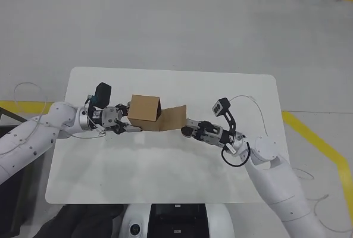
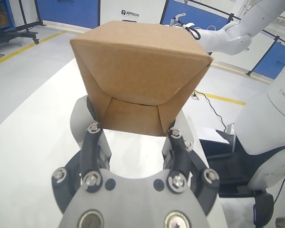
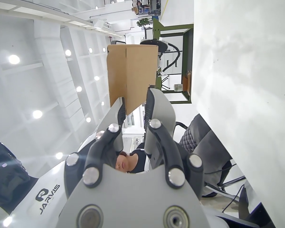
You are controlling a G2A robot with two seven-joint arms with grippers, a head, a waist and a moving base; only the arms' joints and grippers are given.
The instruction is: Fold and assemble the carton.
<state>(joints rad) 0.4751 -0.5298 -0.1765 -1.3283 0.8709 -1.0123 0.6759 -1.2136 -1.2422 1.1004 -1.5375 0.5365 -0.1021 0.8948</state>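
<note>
Carton (image 1: 145, 110) is held up above the middle of the white table (image 1: 164, 172), between your two grippers. It is a brown box shape, with one flap (image 1: 175, 117) sticking out flat on its right side.

Your left gripper (image 1: 124, 123) is at the left end of the carton. In the left wrist view its two fingers sit one on each side of the box end and press on it, so that gripper is closed on the carton (image 2: 137, 72). The folded end faces this gripper (image 2: 133, 122).

Your right gripper (image 1: 187, 127) is at the right, at the outer edge of the flap. In the right wrist view the thin brown board (image 3: 133, 72) goes in between its fingers, and the gripper (image 3: 135, 103) is still partly open.
</note>
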